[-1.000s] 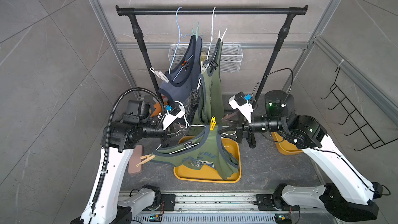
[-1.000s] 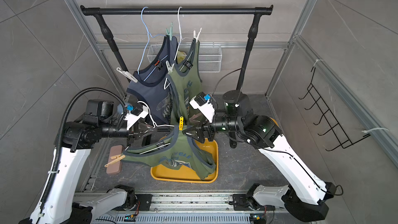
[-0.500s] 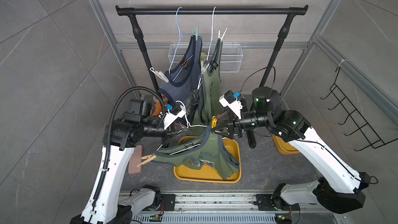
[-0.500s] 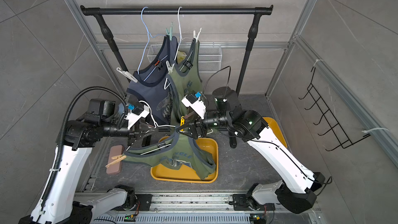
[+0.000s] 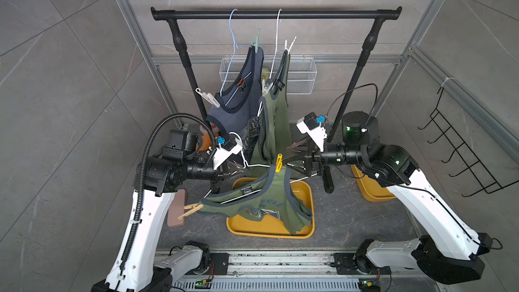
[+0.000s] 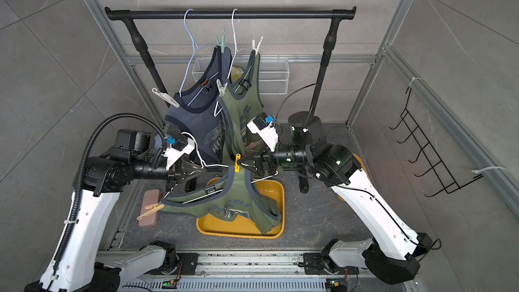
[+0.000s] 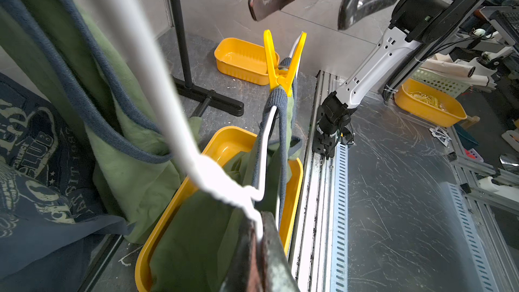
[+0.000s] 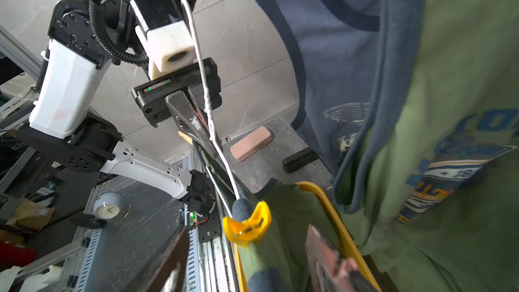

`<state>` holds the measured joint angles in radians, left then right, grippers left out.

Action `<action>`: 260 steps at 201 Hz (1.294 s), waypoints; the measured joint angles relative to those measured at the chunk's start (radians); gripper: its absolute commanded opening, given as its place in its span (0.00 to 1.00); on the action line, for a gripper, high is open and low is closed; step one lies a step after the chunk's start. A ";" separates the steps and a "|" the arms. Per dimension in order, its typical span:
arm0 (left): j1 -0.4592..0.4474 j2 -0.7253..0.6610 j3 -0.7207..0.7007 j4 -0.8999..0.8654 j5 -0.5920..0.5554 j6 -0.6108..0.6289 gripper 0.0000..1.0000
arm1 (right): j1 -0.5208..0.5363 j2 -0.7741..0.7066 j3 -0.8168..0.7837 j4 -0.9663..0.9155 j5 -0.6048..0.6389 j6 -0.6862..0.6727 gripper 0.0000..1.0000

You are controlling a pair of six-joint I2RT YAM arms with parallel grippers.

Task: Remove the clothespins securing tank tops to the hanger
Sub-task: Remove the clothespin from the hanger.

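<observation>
Yellow clothespin on olive tank top, right fingers spread beside it, left fingers clamping white hanger

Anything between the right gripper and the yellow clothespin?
Nothing: in the left wrist view, bare air separates the open right gripper from the yellow clothespin.

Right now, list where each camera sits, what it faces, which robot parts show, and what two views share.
Top views: high above the base rail, looking down at clothes rack and tank tops; left arm and right arm show.
Left wrist: on the left arm, looking along the left tool, shut on the white hanger, toward the yellow clothespin; open right tool beyond.
Right wrist: on the right arm, looking between its own fingers at that clothespin; left arm beyond.
Shared: both wrist views see the yellow clothespin from opposite sides.
</observation>
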<state>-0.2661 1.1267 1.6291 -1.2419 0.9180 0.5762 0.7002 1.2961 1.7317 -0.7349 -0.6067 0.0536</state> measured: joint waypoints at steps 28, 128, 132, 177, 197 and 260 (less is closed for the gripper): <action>0.000 -0.001 0.011 -0.008 0.000 0.000 0.00 | -0.016 0.014 -0.007 0.015 -0.043 0.011 0.69; 0.000 -0.001 0.011 -0.010 0.002 0.000 0.00 | -0.016 0.066 -0.045 0.082 -0.243 0.046 0.62; 0.000 -0.001 0.011 -0.010 0.002 0.000 0.00 | -0.016 0.069 -0.045 0.083 -0.247 0.048 0.62; 0.000 -0.001 0.011 -0.010 0.004 0.000 0.00 | -0.016 0.095 -0.045 0.092 -0.269 0.057 0.53; -0.001 -0.001 0.011 -0.010 0.004 0.000 0.00 | -0.016 0.096 -0.045 0.098 -0.274 0.060 0.46; -0.003 -0.001 0.011 -0.011 0.005 0.000 0.00 | -0.016 0.097 -0.045 0.103 -0.283 0.062 0.25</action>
<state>-0.2687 1.1255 1.6398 -1.2530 0.9230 0.5762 0.6838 1.3930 1.6871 -0.6319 -0.8894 0.1158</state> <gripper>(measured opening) 0.062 0.286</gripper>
